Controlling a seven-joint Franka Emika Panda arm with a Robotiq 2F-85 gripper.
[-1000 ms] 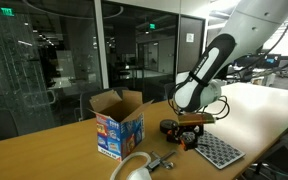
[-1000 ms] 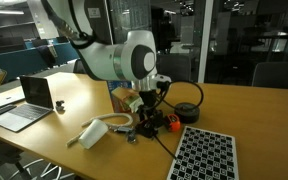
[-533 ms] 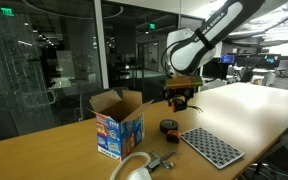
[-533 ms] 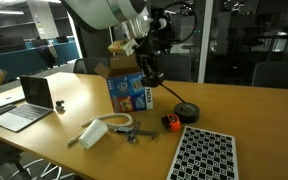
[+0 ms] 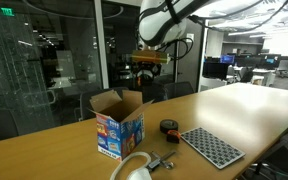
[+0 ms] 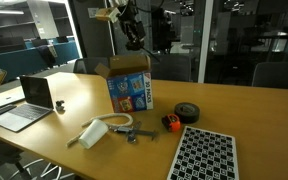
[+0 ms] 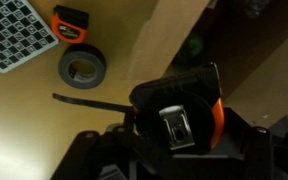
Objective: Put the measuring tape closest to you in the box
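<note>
Plastic casing, squat and black with an orange band down one side and a metal clip on its face, filled the wrist view: the measuring tape (image 7: 179,100), with the claw (image 7: 174,128) clenched on it. Well below lay the counter (image 7: 14,110), carrying a dark round roll (image 7: 81,68), a second orange-and-black case (image 7: 71,22) just beside it, and a checkered board (image 7: 14,35) near both. In both exterior views the claw hung high in the air, roughly above the open box (image 5: 119,120). A second before, it had been down at the counter beside the roll. Half a second before, it had been lower and off to the side of the box.
</note>
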